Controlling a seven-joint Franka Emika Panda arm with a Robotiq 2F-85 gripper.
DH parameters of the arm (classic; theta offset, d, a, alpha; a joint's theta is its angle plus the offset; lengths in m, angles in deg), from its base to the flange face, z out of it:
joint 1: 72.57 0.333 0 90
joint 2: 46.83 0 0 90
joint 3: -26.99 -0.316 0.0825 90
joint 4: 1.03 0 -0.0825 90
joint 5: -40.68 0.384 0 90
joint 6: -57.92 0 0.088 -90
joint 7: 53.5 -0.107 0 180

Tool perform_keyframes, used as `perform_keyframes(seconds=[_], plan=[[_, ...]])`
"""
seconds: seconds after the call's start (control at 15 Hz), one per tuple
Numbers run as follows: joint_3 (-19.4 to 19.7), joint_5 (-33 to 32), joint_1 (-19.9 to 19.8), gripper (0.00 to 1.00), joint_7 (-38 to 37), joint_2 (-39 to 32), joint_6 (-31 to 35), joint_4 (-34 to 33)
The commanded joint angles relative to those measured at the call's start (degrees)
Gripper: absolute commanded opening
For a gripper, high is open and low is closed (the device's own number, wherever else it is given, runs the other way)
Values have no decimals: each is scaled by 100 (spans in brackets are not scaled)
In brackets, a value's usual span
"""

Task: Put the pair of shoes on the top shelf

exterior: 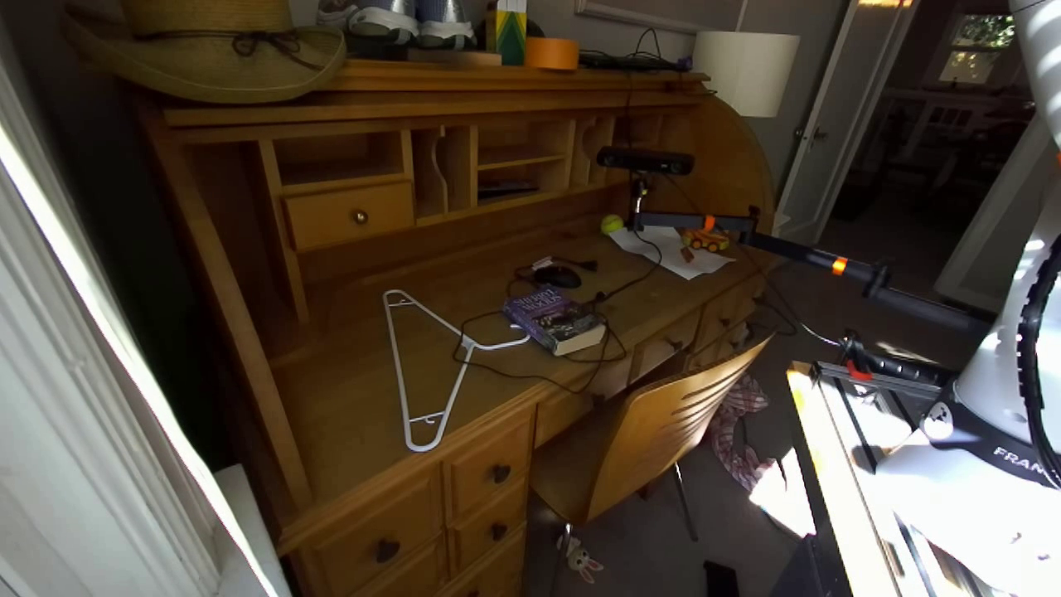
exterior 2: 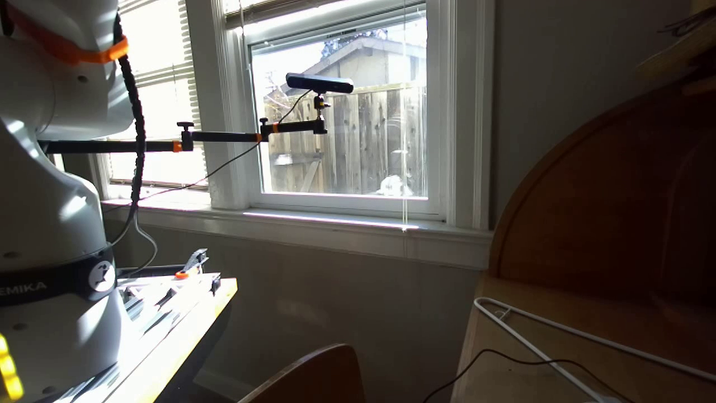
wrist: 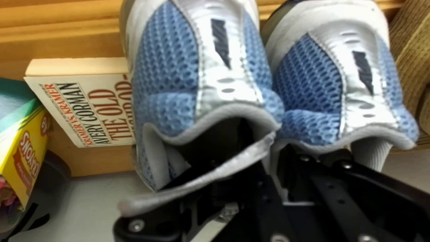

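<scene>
Pair of shoes: seen side by side over the top shelf; whether they are fully borne by it cannot be told.
Claw: its tips are hidden at the shoe openings; how far it is spread, and whether anything is gripped, cannot be told.
Paperback: partly covered by a shoe.
Straw hat: set beside the shoes.
White hanger: laid on the desk, its hook just beside a purple book.
</scene>
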Motion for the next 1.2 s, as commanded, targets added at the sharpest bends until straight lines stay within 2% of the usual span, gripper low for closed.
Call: perform_keyframes(seconds=[0.0, 1.0, 1.07, 1.13], plan=[[-65, 85, -56, 4, 149, -198, -197, -530], [-232, 92, -74, 4, 286, -655, -257, -1140], [-231, 81, -75, 42, 329, -653, -281, -1144], [-225, 65, -73, 44, 370, -654, -267, -1158]])
